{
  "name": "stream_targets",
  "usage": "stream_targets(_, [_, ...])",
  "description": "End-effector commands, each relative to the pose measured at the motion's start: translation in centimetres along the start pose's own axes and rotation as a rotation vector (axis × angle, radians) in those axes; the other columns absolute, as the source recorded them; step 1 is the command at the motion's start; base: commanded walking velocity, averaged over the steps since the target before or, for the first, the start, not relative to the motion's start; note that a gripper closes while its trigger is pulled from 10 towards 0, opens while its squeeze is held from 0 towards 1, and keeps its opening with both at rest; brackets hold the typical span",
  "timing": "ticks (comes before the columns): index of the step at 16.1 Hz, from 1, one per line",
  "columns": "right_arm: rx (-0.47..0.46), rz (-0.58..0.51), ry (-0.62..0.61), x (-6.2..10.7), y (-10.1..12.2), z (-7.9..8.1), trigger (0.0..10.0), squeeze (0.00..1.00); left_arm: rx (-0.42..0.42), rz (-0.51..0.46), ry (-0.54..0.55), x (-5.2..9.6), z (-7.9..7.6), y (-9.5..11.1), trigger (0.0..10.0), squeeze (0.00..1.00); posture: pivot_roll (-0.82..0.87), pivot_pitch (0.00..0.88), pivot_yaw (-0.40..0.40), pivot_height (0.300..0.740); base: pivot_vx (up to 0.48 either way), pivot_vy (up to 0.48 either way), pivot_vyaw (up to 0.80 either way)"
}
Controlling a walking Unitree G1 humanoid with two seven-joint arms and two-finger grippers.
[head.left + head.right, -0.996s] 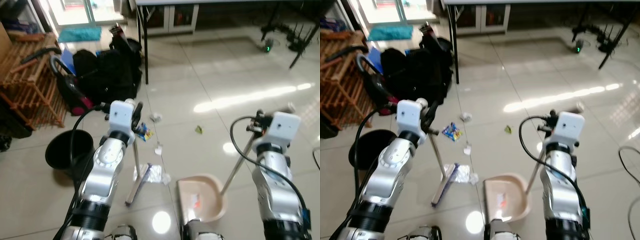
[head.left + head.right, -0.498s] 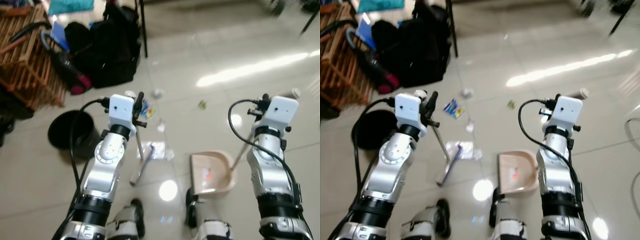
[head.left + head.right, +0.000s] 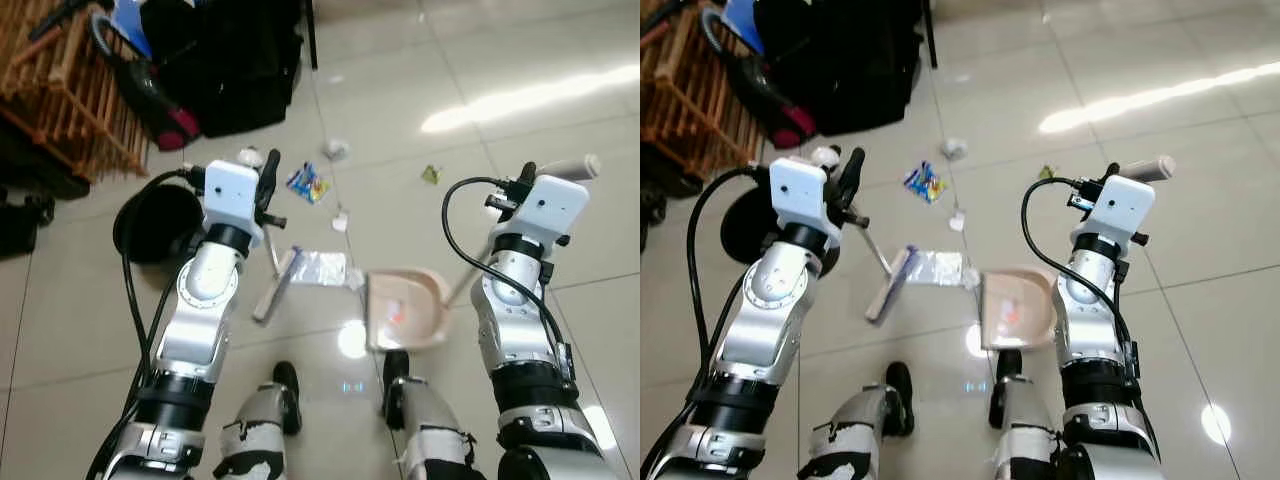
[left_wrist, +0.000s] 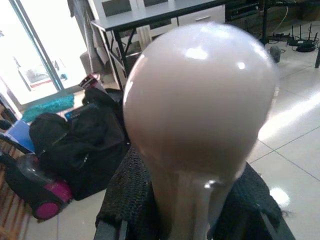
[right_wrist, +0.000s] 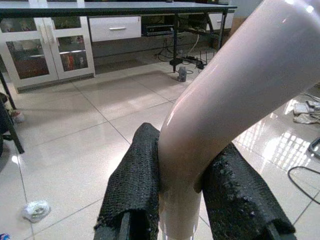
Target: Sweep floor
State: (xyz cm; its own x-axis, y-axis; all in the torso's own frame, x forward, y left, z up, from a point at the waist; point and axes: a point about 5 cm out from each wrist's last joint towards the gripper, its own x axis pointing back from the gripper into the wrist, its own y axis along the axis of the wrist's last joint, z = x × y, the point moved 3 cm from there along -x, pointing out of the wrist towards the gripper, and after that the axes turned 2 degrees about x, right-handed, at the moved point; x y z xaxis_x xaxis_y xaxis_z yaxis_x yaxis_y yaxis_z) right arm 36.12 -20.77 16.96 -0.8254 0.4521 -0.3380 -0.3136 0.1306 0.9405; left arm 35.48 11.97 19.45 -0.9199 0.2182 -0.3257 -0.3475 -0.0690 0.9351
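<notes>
My left gripper point(image 3: 268, 186) is shut on the pale broom handle point(image 4: 200, 95), just under its round knob. The thin shaft slants down to the broom head point(image 3: 272, 290), which rests on the tiles against a silver wrapper point(image 3: 320, 267). My right gripper point(image 3: 518, 190) is shut on the bent handle point(image 5: 235, 80) of the beige dustpan point(image 3: 405, 308), which sits on the floor right of the wrapper. A small red scrap point(image 3: 397, 313) lies in the pan. Further off lie a colourful wrapper point(image 3: 307, 183), a white paper ball point(image 3: 336, 150), a white bit point(image 3: 340, 221) and a green scrap point(image 3: 430, 175).
A black bin point(image 3: 158, 222) stands by my left arm. Behind it are black bags point(image 3: 225, 60), a red vacuum cleaner point(image 3: 160, 115) and a wooden rack point(image 3: 60, 85). My feet point(image 3: 288, 385) stand just behind the broom and the pan. Shiny tiles stretch away to the right.
The whole view has tipped downward, so my legs and feet now show and the far furniture has left the picture. Both grippers keep their hold; broom and dustpan stay beside the silver wrapper.
</notes>
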Motion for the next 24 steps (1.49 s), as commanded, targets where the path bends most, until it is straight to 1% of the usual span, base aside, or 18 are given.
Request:
stream_targets(1, [-0.007,-0.043,-0.014,-0.1,0.6,0.0,10.0,0.0,-0.004,-0.022,-0.005,0.2,0.1,0.3,10.0,0.0,0.07,0.446,0.107,0.74,0.0,0.0,0.0])
stream_targets(4, [0.019,-0.07,-0.042,-0.2,0.8,-0.4,10.0,0.0,0.005,-0.017,-0.004,-0.2,0.1,0.1,10.0,0.0,0.07,0.455,0.105,0.74,0.0,0.0,0.0])
stream_targets(6, [0.033,-0.092,-0.069,-0.4,1.3,-0.7,10.0,0.0,0.014,-0.025,-0.027,-1.1,-0.6,0.1,10.0,0.0,0.07,0.453,0.104,0.74,0.0,0.0,0.0])
stream_targets(7, [0.035,-0.095,-0.076,-0.4,1.3,-0.8,10.0,0.0,0.018,-0.027,-0.027,-1.3,-0.7,0.1,10.0,0.0,0.06,0.455,0.099,0.74,0.0,0.0,0.0])
stream_targets(9, [0.034,-0.102,-0.083,-0.5,1.5,-0.7,10.0,0.0,0.042,-0.052,-0.042,-2.3,-1.4,0.6,10.0,0.0,0.05,0.453,0.091,0.74,0.0,0.0,0.0])
stream_targets(11, [0.03,-0.096,-0.068,-0.3,1.4,0.0,10.0,0.0,0.092,-0.079,-0.073,-3.4,-2.8,1.4,10.0,0.0,0.05,0.448,0.088,0.74,0.0,0.0,0.0])
stream_targets(12, [0.027,-0.087,-0.052,0.0,1.1,0.4,10.0,0.0,0.116,-0.09,-0.097,-3.9,-3.9,1.8,10.0,0.0,0.05,0.447,0.088,0.74,0.0,0.0,0.0])
stream_targets(13, [0.023,-0.074,-0.044,0.3,0.8,0.7,10.0,0.0,0.138,-0.087,-0.119,-4.1,-4.8,1.8,10.0,0.0,0.05,0.449,0.086,0.74,0.0,0.0,0.0])
stream_targets(15, [0.019,-0.062,-0.034,0.4,0.6,1.2,10.0,0.0,0.158,-0.076,-0.14,-4.3,-5.7,1.6,10.0,0.0,0.05,0.45,0.085,0.74,0.0,0.0,0.0])
stream_targets(16, [0.015,-0.052,-0.02,0.7,0.5,1.8,10.0,0.0,0.195,-0.069,-0.171,-4.4,-6.9,1.4,10.0,0.0,0.04,0.443,0.085,0.74,0.0,0.0,0.0])
stream_targets(17, [0.015,-0.049,-0.019,0.7,0.5,1.8,10.0,0.0,0.203,-0.067,-0.177,-4.5,-7.1,1.4,10.0,0.0,0.04,0.443,0.085,0.74,0.0,0.0,0.0])
stream_targets(19, [0.008,-0.027,-0.008,1.1,0.0,2.3,10.0,0.0,0.272,-0.069,-0.231,-4.8,-8.9,1.7,10.0,0.0,0.04,0.437,0.084,0.74,0.0,0.0,0.0])
stream_targets(22, [0.008,-0.008,-0.001,1.3,-0.3,2.7,10.0,0.0,0.341,-0.122,-0.283,-5.4,-10.1,3.1,10.0,0.0,0.04,0.439,0.081,0.74,0.0,0.0,0.0])
stream_targets(24, [0.005,0.0,0.0,1.5,-0.5,2.6,10.0,0.0,0.369,-0.222,-0.292,-6.1,-10.3,5.6,10.0,0.0,0.04,0.431,0.086,0.74,0.0,0.0,0.0])
